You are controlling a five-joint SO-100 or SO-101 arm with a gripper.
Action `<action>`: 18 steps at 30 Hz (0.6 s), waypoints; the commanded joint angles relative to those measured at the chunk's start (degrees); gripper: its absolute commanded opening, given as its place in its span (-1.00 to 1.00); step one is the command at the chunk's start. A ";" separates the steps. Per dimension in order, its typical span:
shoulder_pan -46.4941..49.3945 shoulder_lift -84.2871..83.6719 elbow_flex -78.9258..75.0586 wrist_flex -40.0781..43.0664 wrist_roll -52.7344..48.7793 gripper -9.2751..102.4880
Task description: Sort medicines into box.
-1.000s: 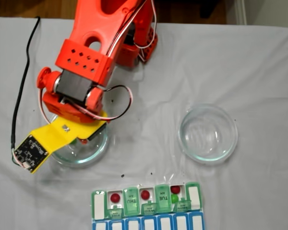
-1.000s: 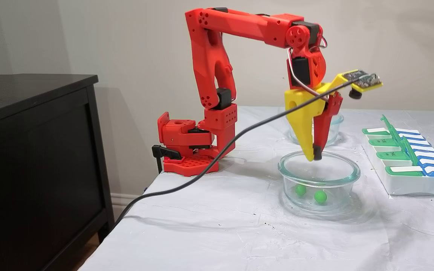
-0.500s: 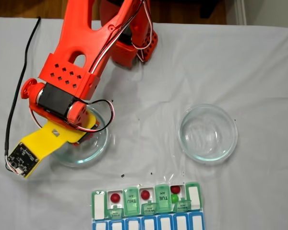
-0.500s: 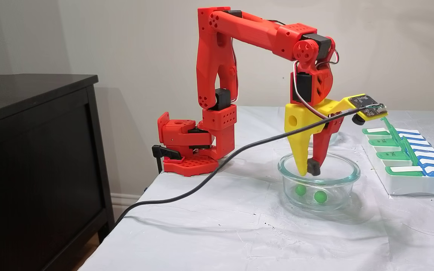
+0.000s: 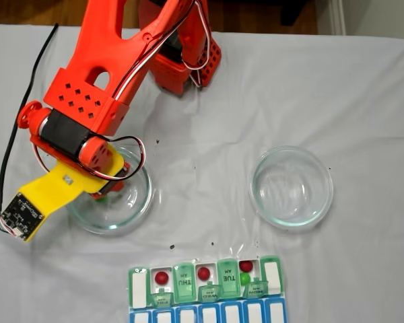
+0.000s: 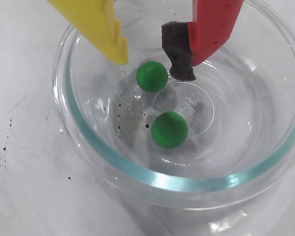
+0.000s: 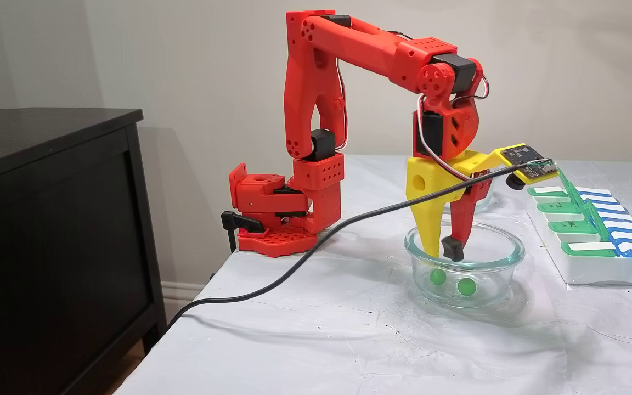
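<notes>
Lowered inside a glass dish (image 6: 137,169), the gripper (image 6: 152,59) is seen parted and empty — yellow finger on one side, red padded finger on the other. One green ball (image 6: 152,76) is framed just below the gap; a second green ball (image 6: 169,129) lies nearby. Three red balls and a green one are held in the box (image 5: 205,282) — the green one right against a red.

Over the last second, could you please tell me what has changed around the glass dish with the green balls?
The gripper has come down from rim height into the glass dish and now hangs open just above the two green balls. Nothing was taken hold of or let go. Both balls, the other dish and the pill box with its red and green balls stayed as they were.
</notes>
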 commanded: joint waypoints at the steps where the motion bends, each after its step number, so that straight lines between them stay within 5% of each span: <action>1: 0.00 1.23 -0.09 -0.97 -0.88 -0.56; 18: 1.76 -0.70 0.62 0.09 -4.22 -0.55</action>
